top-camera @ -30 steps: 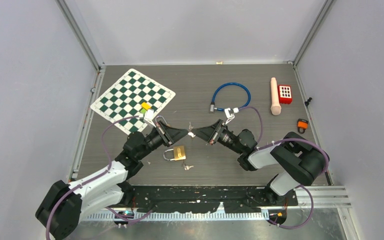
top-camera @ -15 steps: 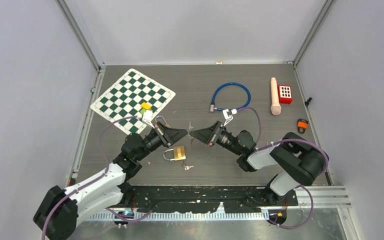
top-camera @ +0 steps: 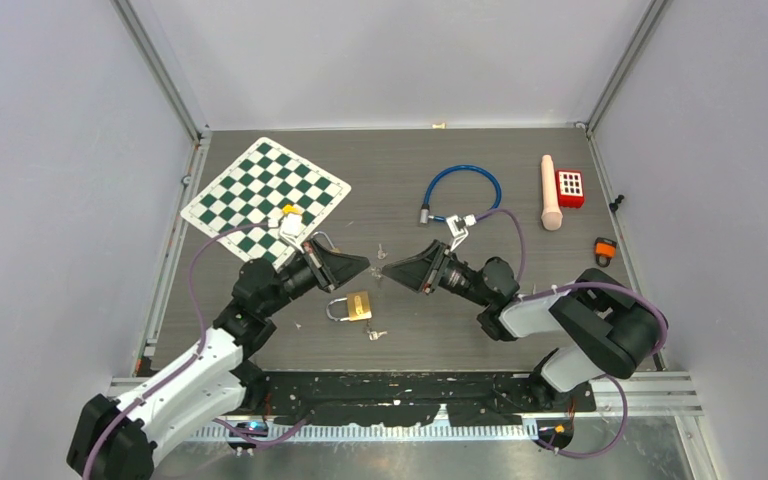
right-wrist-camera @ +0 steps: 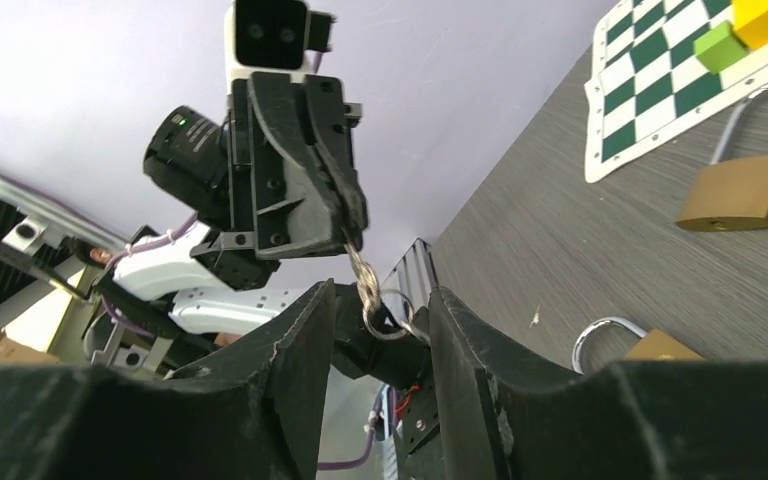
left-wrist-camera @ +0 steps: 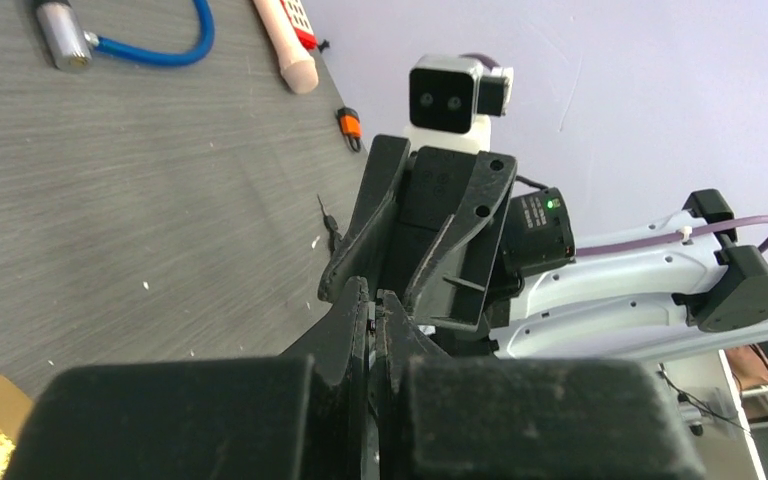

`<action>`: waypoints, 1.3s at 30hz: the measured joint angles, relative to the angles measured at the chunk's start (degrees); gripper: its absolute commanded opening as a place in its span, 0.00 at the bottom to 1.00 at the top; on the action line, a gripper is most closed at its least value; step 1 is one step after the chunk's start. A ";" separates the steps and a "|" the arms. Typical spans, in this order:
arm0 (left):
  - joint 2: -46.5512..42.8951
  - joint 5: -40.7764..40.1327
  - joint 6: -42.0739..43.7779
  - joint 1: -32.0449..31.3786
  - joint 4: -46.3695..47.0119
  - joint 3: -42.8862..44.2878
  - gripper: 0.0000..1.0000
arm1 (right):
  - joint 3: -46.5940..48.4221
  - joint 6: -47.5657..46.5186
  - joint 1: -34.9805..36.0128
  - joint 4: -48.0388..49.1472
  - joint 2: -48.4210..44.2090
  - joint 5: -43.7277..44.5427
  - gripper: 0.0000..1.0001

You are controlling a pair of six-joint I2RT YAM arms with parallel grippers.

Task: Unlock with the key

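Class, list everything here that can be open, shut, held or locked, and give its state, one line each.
left gripper: shut on the key.
key: hanging in the air from the left gripper's tips.
right gripper: open, fingers either side of the key ring.
brass padlock: lying flat, shackle looks closed.
second padlock: beside the chessboard, shackle closed.

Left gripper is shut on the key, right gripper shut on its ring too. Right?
No: the right gripper is open, fingers apart either side of the key ring, per the right wrist view. The left gripper is shut on the key.
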 measured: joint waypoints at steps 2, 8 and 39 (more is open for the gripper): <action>1.11 1.33 -0.61 0.00 0.37 0.00 0.00 | 0.63 0.02 0.00 0.02 0.00 -1.27 0.47; 2.86 3.58 -2.21 0.00 1.31 0.00 0.00 | 2.03 0.00 0.00 0.04 0.04 -3.61 0.40; 0.31 -0.68 -1.40 0.63 -11.67 3.19 0.71 | 3.02 0.02 0.04 0.11 1.53 -6.91 0.05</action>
